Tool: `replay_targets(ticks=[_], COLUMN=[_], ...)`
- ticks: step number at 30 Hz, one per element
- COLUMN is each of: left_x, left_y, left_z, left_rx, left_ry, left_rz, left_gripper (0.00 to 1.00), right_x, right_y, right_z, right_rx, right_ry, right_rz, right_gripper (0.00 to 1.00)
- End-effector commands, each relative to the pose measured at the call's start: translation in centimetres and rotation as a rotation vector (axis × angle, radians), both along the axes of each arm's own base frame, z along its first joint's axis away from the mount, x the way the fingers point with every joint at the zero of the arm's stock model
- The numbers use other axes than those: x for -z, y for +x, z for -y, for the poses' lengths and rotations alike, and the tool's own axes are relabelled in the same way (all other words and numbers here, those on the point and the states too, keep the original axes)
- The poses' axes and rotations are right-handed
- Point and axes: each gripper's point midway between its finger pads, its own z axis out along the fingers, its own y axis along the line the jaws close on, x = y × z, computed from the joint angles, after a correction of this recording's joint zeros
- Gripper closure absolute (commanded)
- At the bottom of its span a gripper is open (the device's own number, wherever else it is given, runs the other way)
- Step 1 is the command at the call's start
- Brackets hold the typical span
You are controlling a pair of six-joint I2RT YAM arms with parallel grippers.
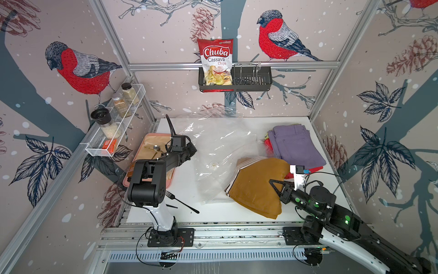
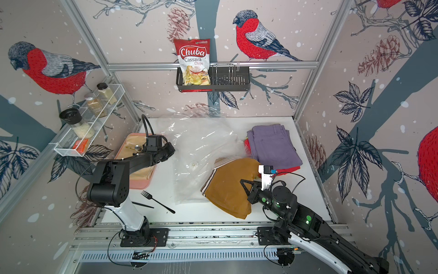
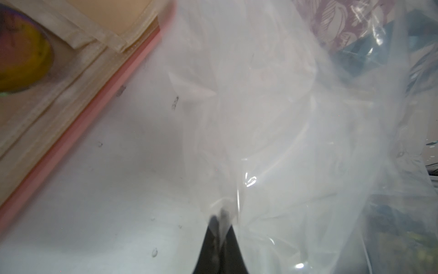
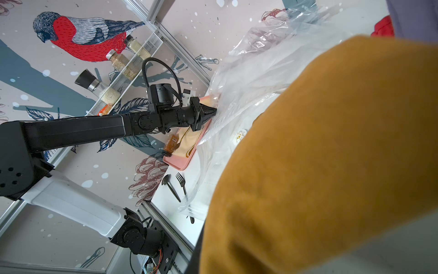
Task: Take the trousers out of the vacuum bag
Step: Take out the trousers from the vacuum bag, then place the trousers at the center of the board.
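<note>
- Mustard-brown trousers [image 4: 331, 154] fill most of the right wrist view, bunched close against the lens.
- In both top views we see the right gripper [image 1: 272, 183] [image 2: 243, 183] at the near right side of that cloth. One black finger lies on top of it and the jaws are pinched on a fold.
- Their striped waistband end overlaps the near right corner of the vacuum bag [image 1: 220, 147]; we cannot tell whether that end is inside the bag.
- Our left gripper [image 3: 219, 220] is pressed together on a tuck of the bag's clear film at its left edge. It is just beside the pink tray [image 3: 94, 113] and well apart from the mustard cloth.
- We see the bag's round white valve [image 1: 214, 164] between the two grippers.
- Purple trousers [image 1: 296, 144] lie on red trousers [image 1: 308, 169] on the table [image 1: 213, 213] at the far right, outside the bag and beyond the right gripper.
</note>
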Motion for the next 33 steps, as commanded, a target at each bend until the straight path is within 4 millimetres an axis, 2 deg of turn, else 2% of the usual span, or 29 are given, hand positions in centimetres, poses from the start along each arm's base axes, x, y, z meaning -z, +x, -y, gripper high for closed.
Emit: replay_targets(ticks=[1,3,6,7,13,20,27,33], left_x=[-1.2,-1.7,-1.1,-2.1,-2.7,-2.8,-3.5,-3.9], left_y=[1.2,1.7,1.4,2.1,2.0,1.9,1.7,1.6], left_z=[-1.2,-1.6,-2.5,-2.7,-4.6,-6.6,-11.1,-11.9], left_rx=[-0.035,-0.048,-0.074,-0.078,-0.129,-0.175,-0.279,-0.293], left_ry=[0.048,0.058,0.07,0.064,0.092,0.109,0.139,0.125], left_rz=[0.04,0.043,0.017,0.042,0.04,0.031,0.035,0.043], left_gripper=[1.0,1.0,1.0,1.0,1.0,1.0,1.0,1.0], right_x=[-2.9,-3.1,-3.7,-4.0,-5.9,-7.0,-8.6,-8.4], right_y=[0.8,1.1,1.5,1.6,1.4,0.8,-0.1,-0.3], right_z=[1.3,2.4,4.4,5.1,8.8,10.4,12.5,12.9], right_rx=[0.077,0.131,0.225,0.255,0.378,0.4,0.423,0.427], right_ry=[0.065,0.07,0.086,0.093,0.122,0.122,0.146,0.152], right_rz=[0.065,0.066,0.074,0.077,0.099,0.114,0.138,0.129], right_gripper=[1.0,1.0,1.0,1.0,1.0,1.0,1.0,1.0])
